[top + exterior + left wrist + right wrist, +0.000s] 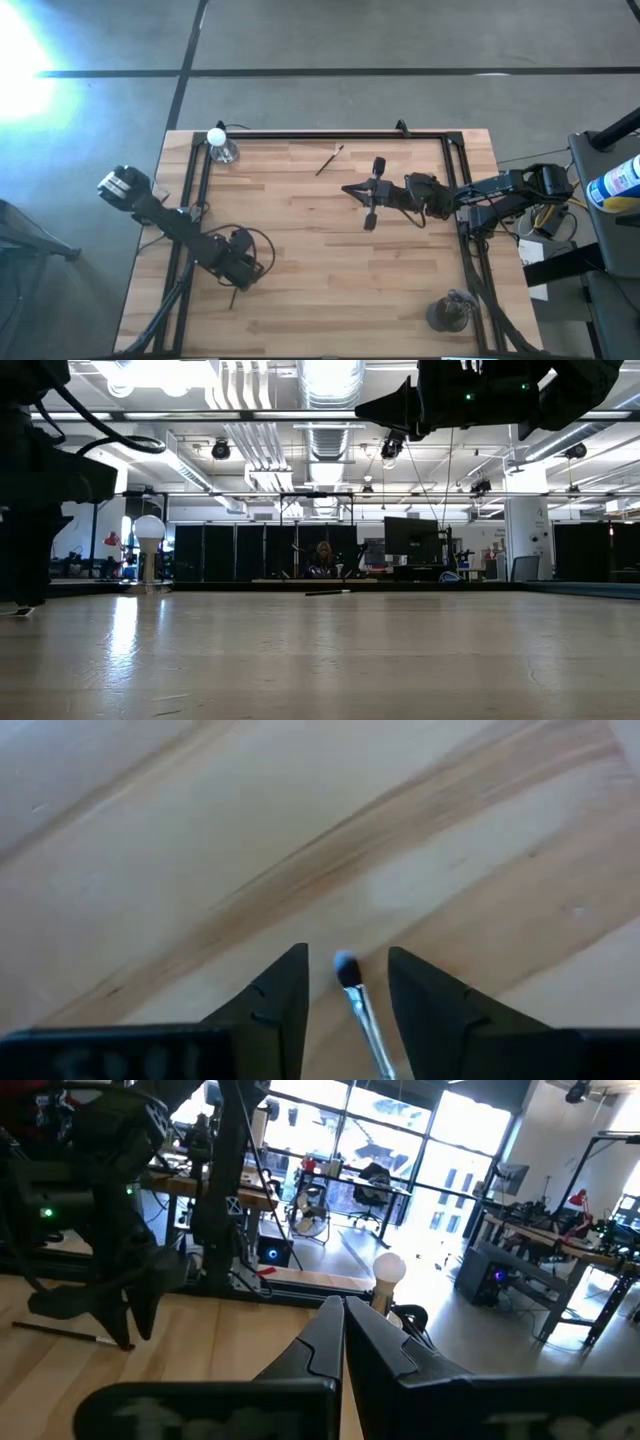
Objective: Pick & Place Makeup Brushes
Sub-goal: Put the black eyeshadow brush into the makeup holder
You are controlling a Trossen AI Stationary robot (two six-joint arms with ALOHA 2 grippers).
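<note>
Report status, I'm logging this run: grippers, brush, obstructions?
Left gripper open, straddling a dark-handled makeup brush. Right gripper shut, raised mid-table. A dark thin brush lies at the far edge. Nothing obstructing.

Clear bottle [220, 147] at corner; perhaps a cup [449, 314].

High view: straight down over my whole table [330, 250] and both my arms.
Low view: tabletop height, level across into the room.
Left wrist: close above the wood, facing down.
Right wrist: faces across the table into the room.
Shared: white-capped bottle [219, 144], high, low, right wrist.
</note>
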